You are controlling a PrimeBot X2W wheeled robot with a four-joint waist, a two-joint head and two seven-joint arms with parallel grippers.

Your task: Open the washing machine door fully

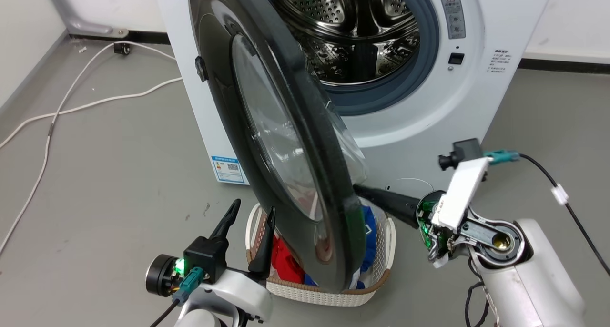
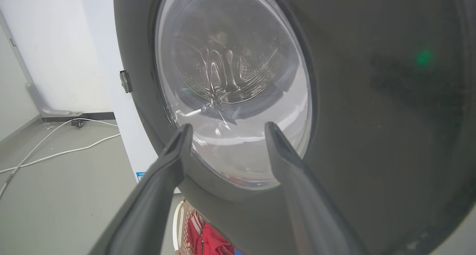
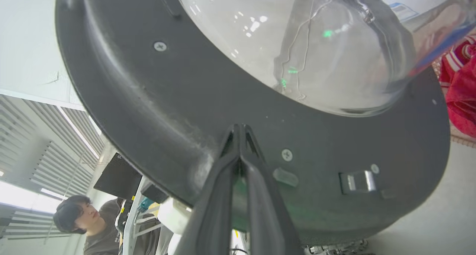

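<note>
We are judging ourselves midway through the swing. The washing machine door (image 1: 281,136) is standing roughly edge-on to us, hanging from the left edge of the machine's (image 1: 429,107) front and jutting out over the laundry basket (image 1: 383,262) on the floor. Our right pincer (image 1: 357,189) is clenched on nothing, and its joined tips are appearing to touch the door's inner rim below the glass bowl. Our left pincer (image 1: 252,208) is released, jaws spread, hovering just beside the outer face. The next move is calling for our right pincer to open and draw back rightward, away from the door. The rim is showing glossy black, the glass clear and bulging.
</note>
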